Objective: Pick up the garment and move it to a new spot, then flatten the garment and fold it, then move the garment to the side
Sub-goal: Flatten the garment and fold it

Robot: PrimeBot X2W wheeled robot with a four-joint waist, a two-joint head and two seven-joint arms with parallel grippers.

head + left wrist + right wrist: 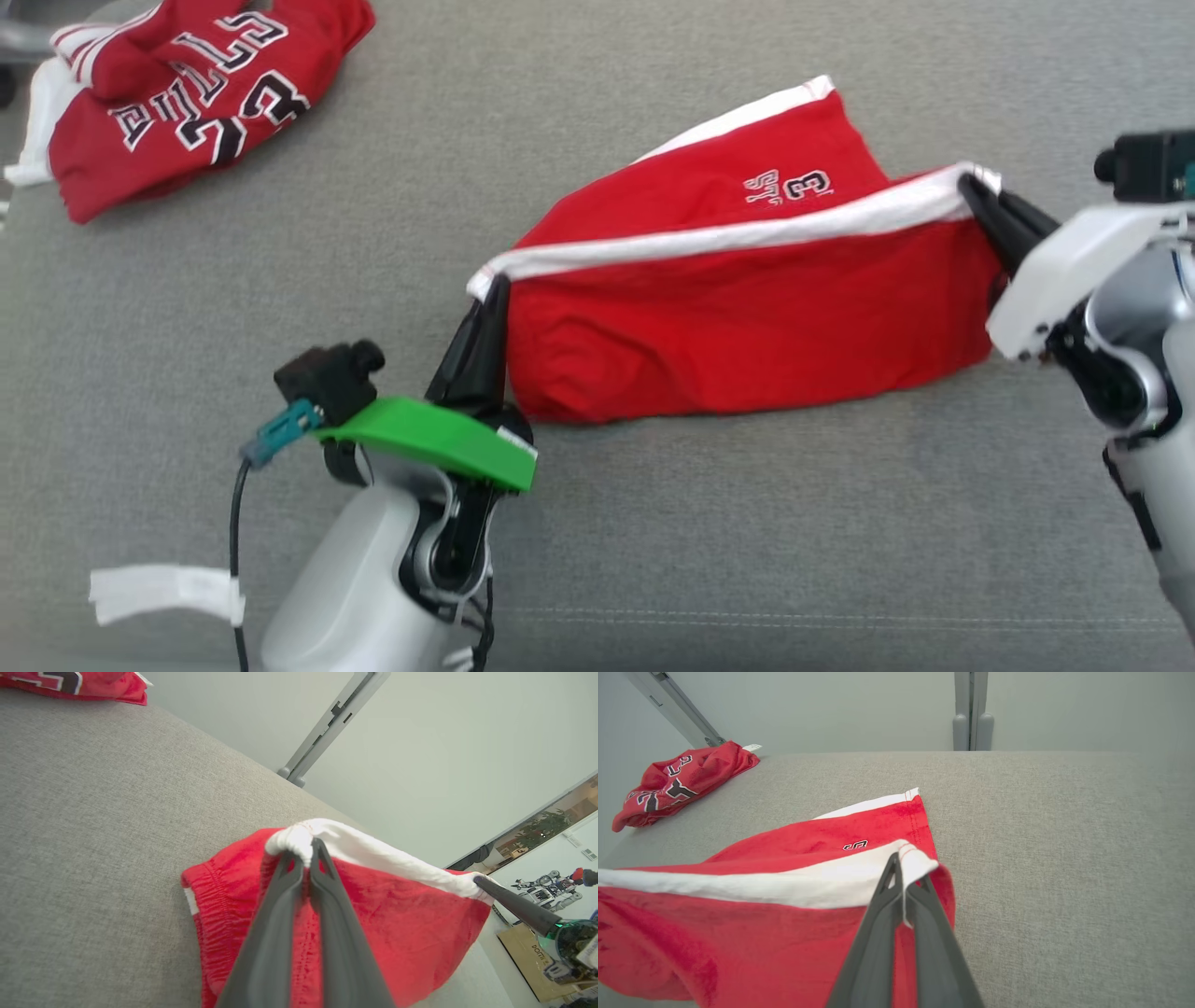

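The left gripper (pixel 493 291) was clamped on the white stripe's waistband end of the red shorts (pixel 747 317), and the right gripper (pixel 978 191) was pinched shut on its hem end. The stripe was thus held taut, probably for spreading, while the rest sagged onto the grey table (pixel 747 523). A red jersey (pixel 187 93) was left well apart.
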